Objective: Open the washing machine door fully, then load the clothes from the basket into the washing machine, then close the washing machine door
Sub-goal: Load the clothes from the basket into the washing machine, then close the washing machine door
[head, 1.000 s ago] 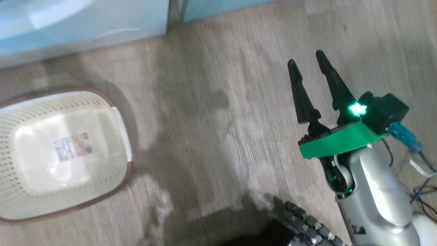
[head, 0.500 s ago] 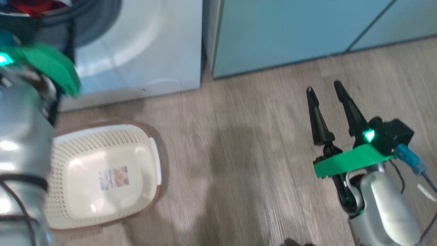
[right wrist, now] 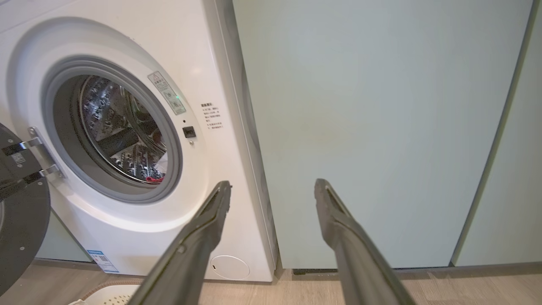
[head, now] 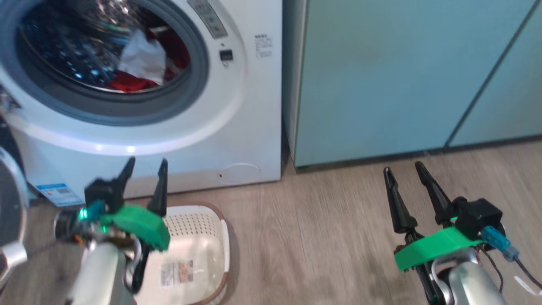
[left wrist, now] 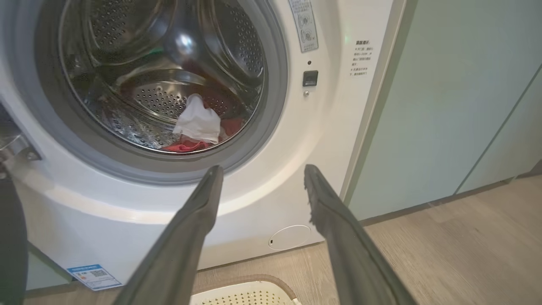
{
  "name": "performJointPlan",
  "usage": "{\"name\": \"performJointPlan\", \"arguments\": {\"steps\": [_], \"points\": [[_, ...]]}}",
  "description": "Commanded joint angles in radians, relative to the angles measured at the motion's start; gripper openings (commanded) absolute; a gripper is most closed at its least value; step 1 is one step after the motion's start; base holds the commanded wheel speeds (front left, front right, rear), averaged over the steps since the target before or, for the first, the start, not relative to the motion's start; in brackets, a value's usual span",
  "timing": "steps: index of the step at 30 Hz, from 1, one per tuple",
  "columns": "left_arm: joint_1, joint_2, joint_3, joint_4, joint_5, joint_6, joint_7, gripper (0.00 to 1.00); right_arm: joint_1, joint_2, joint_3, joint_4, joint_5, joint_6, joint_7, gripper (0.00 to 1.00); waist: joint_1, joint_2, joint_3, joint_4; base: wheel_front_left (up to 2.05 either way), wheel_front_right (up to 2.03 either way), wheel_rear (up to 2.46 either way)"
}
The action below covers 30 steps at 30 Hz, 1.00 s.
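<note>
The washing machine stands with its drum uncovered. Inside lie the red clothes, a white piece on top of them. The washing machine door hangs swung out at the left on its hinge. The basket sits on the floor before the machine, bare inside but for a label. My left gripper hovers above the basket, open, pointing at the drum, nothing between its fingers. Off to the right, my right gripper stands open and holds nothing, facing the cabinet front.
Pale teal cabinets adjoin the machine on the right. Wood-look floor stretches between the basket and my right arm. A blue label sticker and a round flap sit low on the machine's front.
The head camera has tilted up from the floor to the machine front, so the whole picture has shifted. My left gripper has come into view above the basket. Both grippers stay open.
</note>
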Motion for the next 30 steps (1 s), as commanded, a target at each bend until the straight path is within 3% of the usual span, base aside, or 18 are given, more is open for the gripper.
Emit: {"name": "performJointPlan", "arguments": {"steps": [1,13,30], "points": [[0.011,0.004,0.049,-0.076,0.008,0.019,-0.013,1.0,-0.018,-0.002,0.021,-0.035,-0.006,0.0,-0.009,1.0,0.0002,-0.0001,-0.051,0.034,0.0,0.0,0.0],[0.256,-0.083,0.077,-0.325,0.028,0.064,-0.013,1.0,0.04,-0.002,0.019,-0.039,-0.005,0.0,-0.007,1.0,0.0002,-0.0001,-0.117,0.043,0.0,0.0,0.0],[0.323,-0.097,0.041,-0.39,0.055,0.108,-0.013,1.0,0.075,-0.002,-0.003,-0.036,0.007,0.0,-0.008,1.0,0.0002,-0.0001,-0.115,0.064,0.0,0.0,0.0]]}}
